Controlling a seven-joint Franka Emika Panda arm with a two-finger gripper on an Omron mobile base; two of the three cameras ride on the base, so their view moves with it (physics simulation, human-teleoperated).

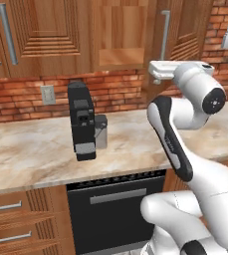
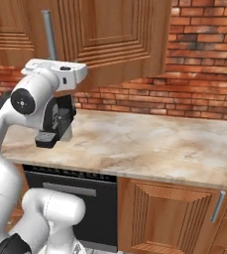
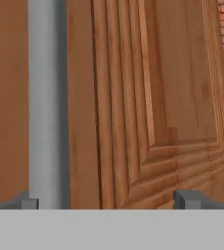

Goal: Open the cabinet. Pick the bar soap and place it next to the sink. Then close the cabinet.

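The cabinet (image 1: 118, 37) stands open, its plain wooden inside and shelf showing. Its raised-panel door (image 2: 115, 34) is swung out toward me, with the long silver bar handle (image 2: 49, 33) upright on it. In the hand view the door (image 3: 172, 97) is very close. My gripper (image 3: 108, 201) is open, and the handle (image 3: 45, 97) runs just inside its left fingertip (image 3: 28, 202) with nothing clamped. The white hand (image 1: 161, 69) hovers in front of the door's lower part. The bar soap and the sink are out of view.
A black coffee machine (image 1: 83, 122) stands on the marble counter (image 1: 31, 149) against the brick wall. A dark oven front (image 1: 115, 209) and drawers (image 1: 11, 219) sit below. My own arm (image 1: 172, 144) crosses in front of the counter's right part.
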